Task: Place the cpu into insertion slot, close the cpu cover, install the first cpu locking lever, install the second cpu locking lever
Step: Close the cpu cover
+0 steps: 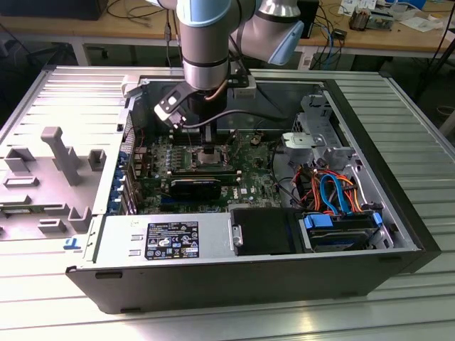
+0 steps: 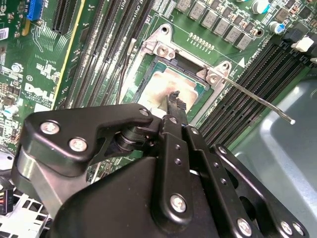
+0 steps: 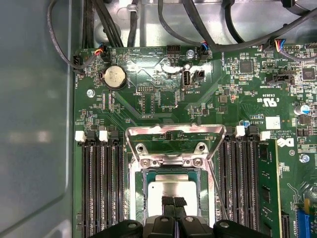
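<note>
The cpu [image 3: 173,191] lies flat in the insertion slot [image 3: 144,198] on the green board, its dull silver top facing up; it also shows in the second wrist view [image 2: 161,84]. My gripper [image 3: 174,202] is shut, its black fingertips [image 2: 174,99] pressed together right over the chip's middle with nothing between them. The cpu cover [image 3: 173,131] stands swung open behind the slot, its square window showing the board through it. A thin wire locking lever [image 2: 257,101] sticks out free from one corner of the slot. In the exterior view my gripper [image 1: 207,142] reaches down into the computer case.
Long black memory slots [image 3: 101,188] flank the socket on both sides. A coin battery [image 3: 115,77] and cables sit farther along the board. The case holds a power supply [image 1: 170,240], a drive bay [image 1: 341,229] and orange and blue cables [image 1: 330,190]. Grey fixtures [image 1: 64,153] stand at the exterior view's left.
</note>
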